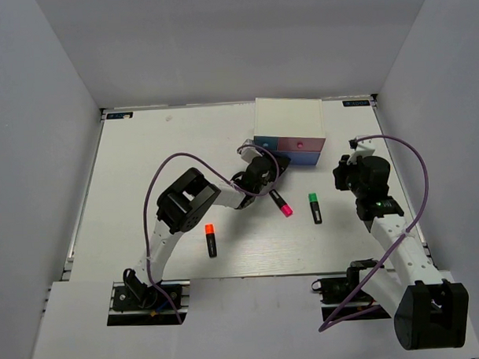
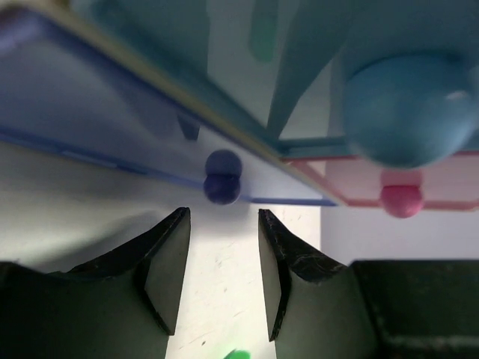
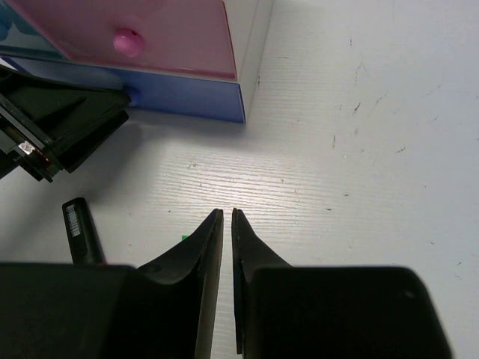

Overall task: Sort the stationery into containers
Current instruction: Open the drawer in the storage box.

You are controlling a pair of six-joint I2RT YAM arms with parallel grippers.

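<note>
I'm lining up the left claw (image 2: 223,224), gaping and empty, just short of the blue drawer knob (image 2: 222,179). I'm aiming to centre it between the fingers (image 2: 168,262) before clenching. The right claw (image 3: 227,213) is pinched shut, empty.

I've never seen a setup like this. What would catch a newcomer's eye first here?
Likely the white-topped cabinet at the far middle of the table, with its blue drawer and pink drawer side by side. The left pincer hovers right at the blue knob, its fingers apart. Nearer the arms lie three black markers: orange-capped marker, pink-capped marker, green-capped marker.
</note>
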